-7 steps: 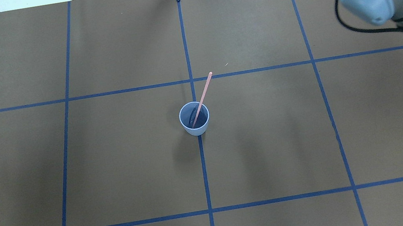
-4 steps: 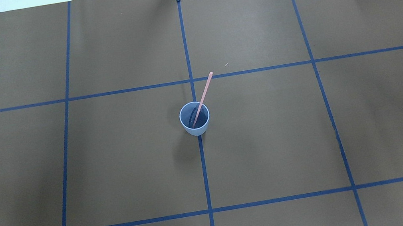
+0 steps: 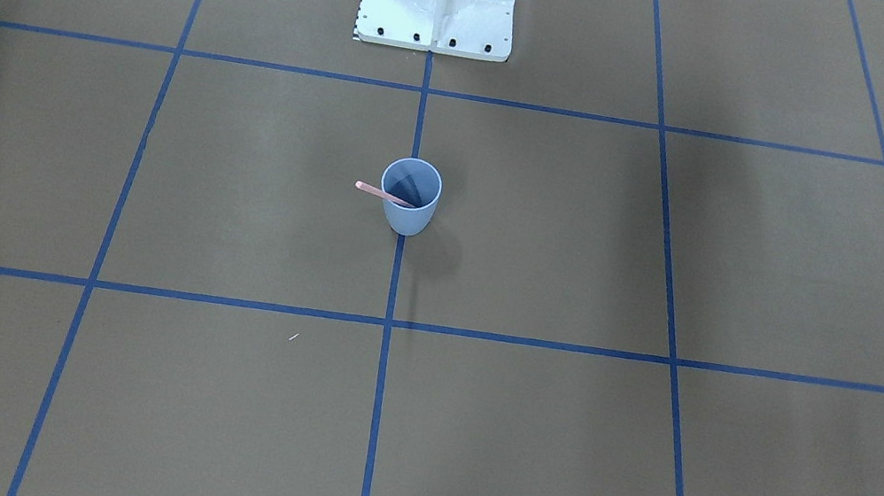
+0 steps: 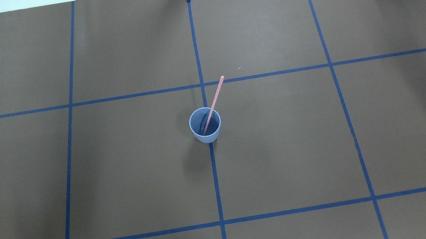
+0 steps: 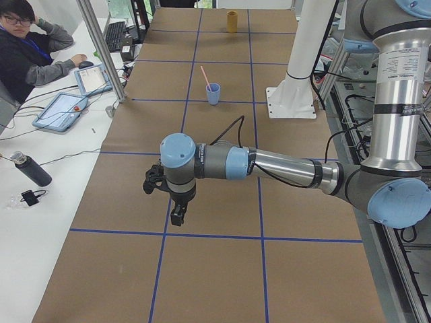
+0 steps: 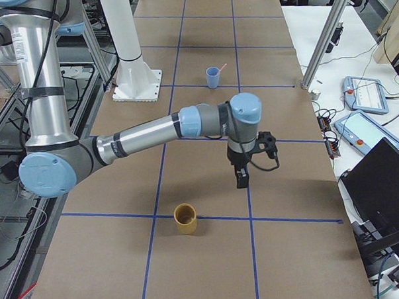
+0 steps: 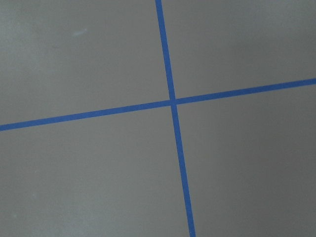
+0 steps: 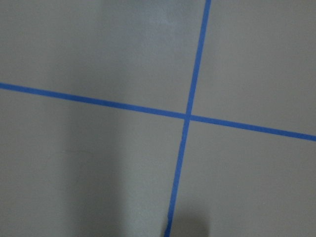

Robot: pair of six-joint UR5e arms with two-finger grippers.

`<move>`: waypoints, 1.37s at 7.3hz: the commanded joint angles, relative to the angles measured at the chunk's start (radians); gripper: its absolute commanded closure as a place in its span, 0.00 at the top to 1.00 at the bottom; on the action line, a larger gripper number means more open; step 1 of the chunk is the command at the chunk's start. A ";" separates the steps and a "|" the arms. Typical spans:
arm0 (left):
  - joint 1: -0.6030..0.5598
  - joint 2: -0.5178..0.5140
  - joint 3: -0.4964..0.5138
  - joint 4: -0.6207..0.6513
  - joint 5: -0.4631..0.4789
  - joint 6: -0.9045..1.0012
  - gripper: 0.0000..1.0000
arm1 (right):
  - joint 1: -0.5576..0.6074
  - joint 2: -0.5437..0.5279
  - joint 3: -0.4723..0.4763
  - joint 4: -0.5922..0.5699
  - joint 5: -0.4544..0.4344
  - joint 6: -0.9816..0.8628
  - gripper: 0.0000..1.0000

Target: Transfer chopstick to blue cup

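Leaning on the rim of the blue cup [image 4: 207, 138], the pink chopstick [image 4: 214, 101] stands with its lower tip inside the cup. Its upper end slants out, away from the robot and toward its right. It looks longer than the cup is deep, which would explain why it rests at a tilt and not upright. The cup sits upright on the centre tape line of the brown-papered table [image 4: 285, 146], midway between the two arms, probably so either one can reach it.

You will find the left gripper [image 5: 176, 214] hanging well above bare paper near the table's left end, well apart from the cup. The right gripper [image 6: 242, 177] hangs the same way toward the right end, near a tan cup [image 6: 184, 219]. Both show only in the side views, so you cannot tell whether their fingers are spread or pressed together. Each wrist camera sees only paper and crossed tape. With the arms clear and the stick in the cup, the transfer appears complete.
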 commanded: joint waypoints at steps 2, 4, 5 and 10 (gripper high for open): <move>-0.007 0.026 -0.012 -0.001 -0.001 -0.011 0.99 | 0.021 -0.182 -0.007 0.177 0.000 -0.003 1.00; -0.007 0.032 -0.026 0.001 -0.001 -0.003 0.99 | 0.027 -0.182 0.001 0.177 0.000 0.000 1.00; -0.007 0.030 -0.023 0.001 -0.001 -0.003 0.99 | 0.027 -0.181 0.004 0.178 0.000 0.000 1.00; -0.009 0.037 -0.020 -0.001 0.001 -0.005 0.99 | 0.031 -0.168 0.015 0.178 0.007 0.002 1.00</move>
